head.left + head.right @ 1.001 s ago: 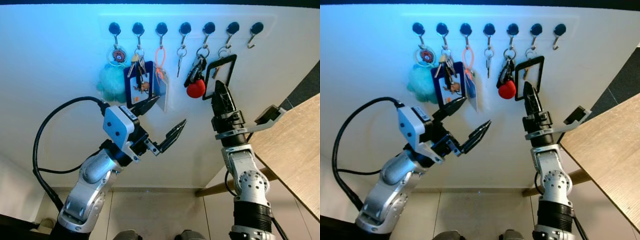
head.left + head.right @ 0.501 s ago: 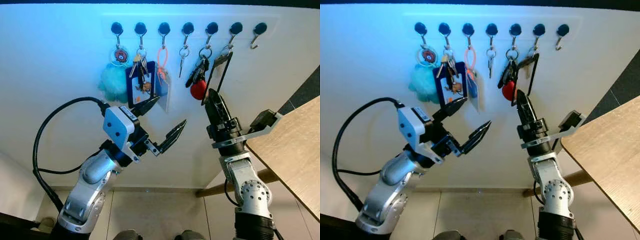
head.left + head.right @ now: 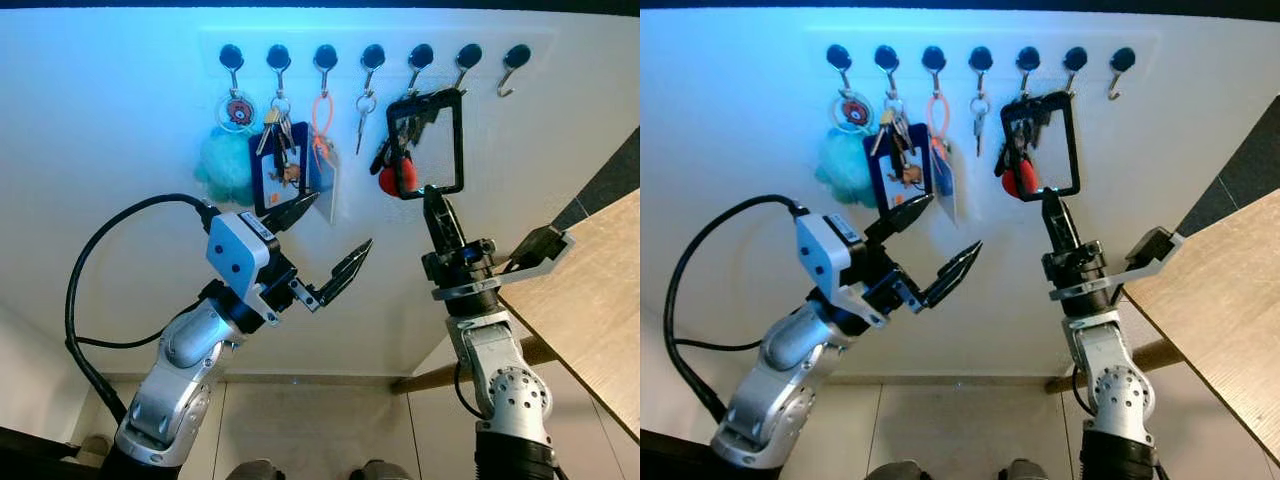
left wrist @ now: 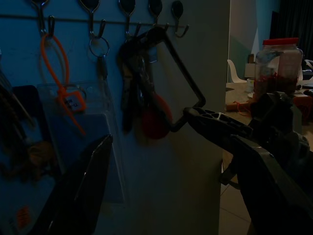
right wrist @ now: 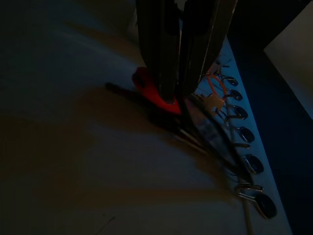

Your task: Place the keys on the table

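You see two silver jointed arms, each ending in long, tapered black fingers (image 3: 343, 270). A thick black cable (image 3: 85, 290) loops beside the left arm, whose wrist carries a white block (image 3: 233, 256); the right wrist bears what looks like a grey bracket (image 3: 535, 252).

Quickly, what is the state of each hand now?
Left hand: open, holding nothing.
Right hand: closed on the black frame at the hooks.

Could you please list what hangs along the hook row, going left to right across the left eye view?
Teal pompom → blue card holder → orange loop → small key → red ball → black frame, lifted by the right gripper → empty hook.
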Robot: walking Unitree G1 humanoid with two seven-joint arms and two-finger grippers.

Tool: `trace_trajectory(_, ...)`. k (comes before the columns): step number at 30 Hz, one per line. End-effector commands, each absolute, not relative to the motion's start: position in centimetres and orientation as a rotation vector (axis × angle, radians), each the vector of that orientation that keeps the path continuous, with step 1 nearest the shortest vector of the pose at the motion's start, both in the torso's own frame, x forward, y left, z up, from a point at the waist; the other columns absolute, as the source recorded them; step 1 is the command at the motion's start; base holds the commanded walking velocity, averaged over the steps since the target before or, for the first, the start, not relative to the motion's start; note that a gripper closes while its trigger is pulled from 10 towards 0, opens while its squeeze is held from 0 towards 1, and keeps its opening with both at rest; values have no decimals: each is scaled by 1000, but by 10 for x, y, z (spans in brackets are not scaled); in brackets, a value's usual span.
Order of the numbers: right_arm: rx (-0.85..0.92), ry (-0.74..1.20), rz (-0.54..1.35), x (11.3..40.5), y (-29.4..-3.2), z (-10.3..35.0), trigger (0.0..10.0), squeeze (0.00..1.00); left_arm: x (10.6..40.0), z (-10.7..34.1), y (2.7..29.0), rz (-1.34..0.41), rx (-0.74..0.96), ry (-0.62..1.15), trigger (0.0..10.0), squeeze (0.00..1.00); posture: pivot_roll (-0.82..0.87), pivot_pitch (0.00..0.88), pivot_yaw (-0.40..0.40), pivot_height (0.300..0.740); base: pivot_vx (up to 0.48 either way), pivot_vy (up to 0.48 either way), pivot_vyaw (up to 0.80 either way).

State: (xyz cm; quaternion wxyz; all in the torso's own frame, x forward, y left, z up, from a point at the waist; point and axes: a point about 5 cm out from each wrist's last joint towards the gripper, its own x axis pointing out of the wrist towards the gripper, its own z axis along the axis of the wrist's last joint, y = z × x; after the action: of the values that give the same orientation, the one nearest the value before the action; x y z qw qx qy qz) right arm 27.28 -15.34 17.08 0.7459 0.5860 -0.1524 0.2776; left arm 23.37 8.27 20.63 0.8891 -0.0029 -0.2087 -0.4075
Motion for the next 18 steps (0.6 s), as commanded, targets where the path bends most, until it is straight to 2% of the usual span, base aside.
trace_trajectory(1,1318,-368,598,269,-154,173,0,0,231,207,80,-848,-12,-442,10000,0,36,94,8,740,0,0,0)
trace_trajectory(14,1324,-393,638,266,-154,180,0,0,232,207,80,-840,-8,-446,10000,0,34,95,7,740,0,0,0)
trace_trajectory(18,1334,-417,717,262,-150,190,0,0,232,208,80,-835,-6,-451,10000,0,34,95,8,740,0,0,0)
